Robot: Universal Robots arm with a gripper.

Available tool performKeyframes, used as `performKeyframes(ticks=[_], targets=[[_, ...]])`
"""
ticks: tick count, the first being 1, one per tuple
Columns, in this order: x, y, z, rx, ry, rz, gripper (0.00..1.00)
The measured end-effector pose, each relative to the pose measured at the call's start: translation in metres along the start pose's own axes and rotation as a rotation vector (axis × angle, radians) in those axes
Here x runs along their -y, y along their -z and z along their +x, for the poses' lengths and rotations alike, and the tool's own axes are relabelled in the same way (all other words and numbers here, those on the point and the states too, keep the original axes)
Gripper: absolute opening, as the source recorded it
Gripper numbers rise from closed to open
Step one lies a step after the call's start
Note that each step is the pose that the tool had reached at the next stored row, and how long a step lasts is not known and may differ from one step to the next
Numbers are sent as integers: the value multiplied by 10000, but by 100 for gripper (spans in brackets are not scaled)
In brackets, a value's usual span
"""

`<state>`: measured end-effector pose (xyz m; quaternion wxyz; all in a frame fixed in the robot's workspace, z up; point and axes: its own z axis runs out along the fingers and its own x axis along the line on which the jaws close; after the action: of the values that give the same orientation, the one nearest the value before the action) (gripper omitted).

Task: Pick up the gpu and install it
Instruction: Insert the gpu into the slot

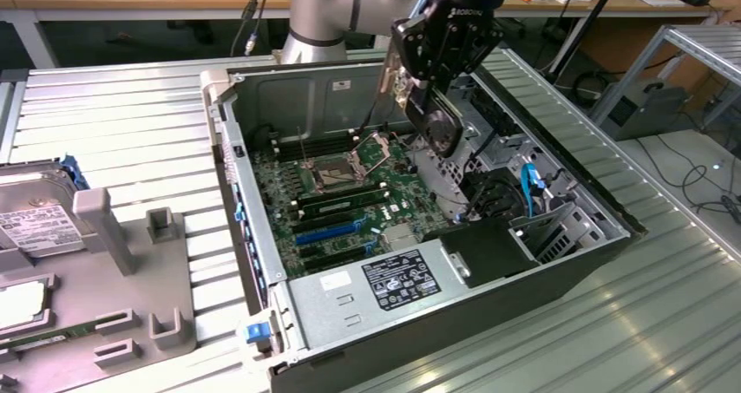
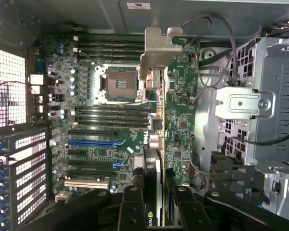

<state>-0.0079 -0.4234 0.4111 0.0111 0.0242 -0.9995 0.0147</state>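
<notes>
My gripper is shut on the gpu, a black card with a round fan face and a silver bracket. I hold it edge-down above the open computer case, over the side of the motherboard towards the exterior view's right. In the wrist view the gpu appears edge-on, its silver bracket at the far end. The black fingers of the gripper press on both faces of the card. The blue expansion slots lie off to one side of the card on the motherboard.
A silver power supply fills the case's near corner. A metal drive cage and loose cables sit beside the board. At the exterior view's left, a grey fixture holds a hard drive.
</notes>
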Motion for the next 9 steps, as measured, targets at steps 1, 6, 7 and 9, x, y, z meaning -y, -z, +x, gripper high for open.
performKeyframes(ticks=[1, 6, 7, 9], targets=[[0, 0, 0, 3, 102, 2, 27], [0, 0, 0, 28, 964, 22, 27], [0, 0, 0, 30, 1055, 24, 27], [0, 0, 0, 35, 1234, 28, 27]])
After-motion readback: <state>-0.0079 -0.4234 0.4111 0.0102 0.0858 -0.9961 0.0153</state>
